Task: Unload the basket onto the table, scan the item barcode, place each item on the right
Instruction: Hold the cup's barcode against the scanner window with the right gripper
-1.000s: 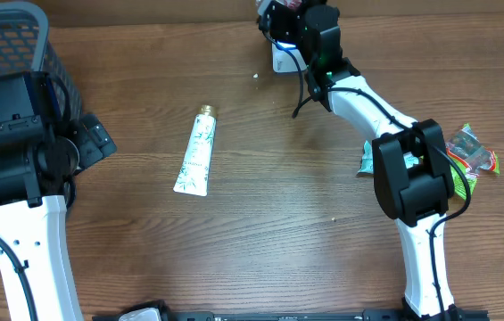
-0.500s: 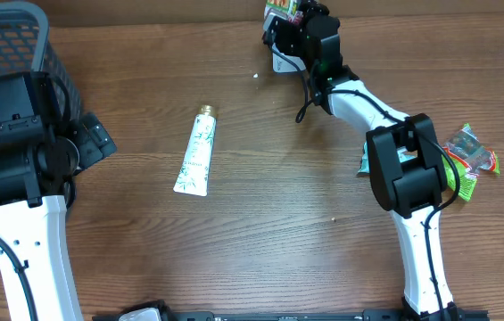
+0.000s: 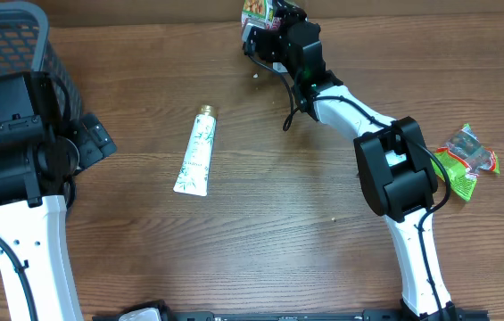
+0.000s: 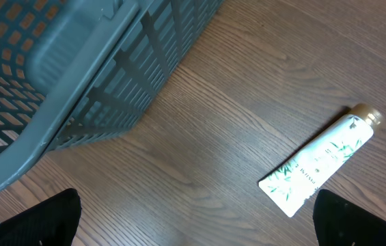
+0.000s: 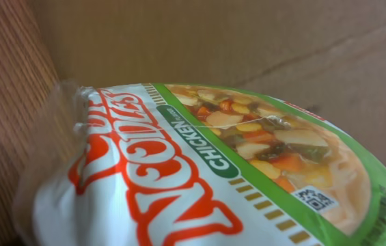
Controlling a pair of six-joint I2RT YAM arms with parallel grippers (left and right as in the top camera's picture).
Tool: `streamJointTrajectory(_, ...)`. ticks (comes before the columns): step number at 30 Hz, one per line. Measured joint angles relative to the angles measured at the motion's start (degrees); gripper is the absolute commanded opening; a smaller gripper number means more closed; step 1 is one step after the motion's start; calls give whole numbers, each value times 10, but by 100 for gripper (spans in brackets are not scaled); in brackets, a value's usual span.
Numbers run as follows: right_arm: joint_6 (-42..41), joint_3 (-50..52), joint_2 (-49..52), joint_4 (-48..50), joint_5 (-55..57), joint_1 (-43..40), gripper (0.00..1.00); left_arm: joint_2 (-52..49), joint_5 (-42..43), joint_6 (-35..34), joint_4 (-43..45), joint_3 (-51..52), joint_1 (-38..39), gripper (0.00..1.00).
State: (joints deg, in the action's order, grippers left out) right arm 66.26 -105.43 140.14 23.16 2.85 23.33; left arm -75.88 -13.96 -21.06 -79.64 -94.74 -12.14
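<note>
The item is a cup of chicken noodles point(image 3: 254, 11), white with orange letters and a green rim. It is held up above the table's far edge, top centre in the overhead view, and my right gripper point(image 3: 268, 25) is shut on it. The lid point(image 5: 199, 178) fills the right wrist view, with a small square code point(image 5: 313, 199) near its rim; the fingers are hidden there. My left gripper point(image 4: 199, 222) hangs open over bare wood at the left, holding nothing. Its black fingertips point(image 4: 52, 219) show at the bottom corners of the left wrist view.
A white tube with a gold cap point(image 3: 196, 152) point(image 4: 319, 164) lies on the wood left of centre. A grey mesh basket point(image 3: 6, 40) point(image 4: 76, 75) stands at the far left. Green and red snack packets point(image 3: 466, 160) lie at the right edge, beside the right arm.
My right gripper has carried the noodle cup leftward along the far edge of the table. The left arm and the tube have not moved.
</note>
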Motion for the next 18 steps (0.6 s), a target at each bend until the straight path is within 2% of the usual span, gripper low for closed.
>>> streamJointTrajectory(15,-9,0,0,-4,6,-1,36,0,0,0,0,0,0,100)
streamJointTrajectory(18,-33,0,0,-12,6,-1,36,0,0,0,0,0,0,100)
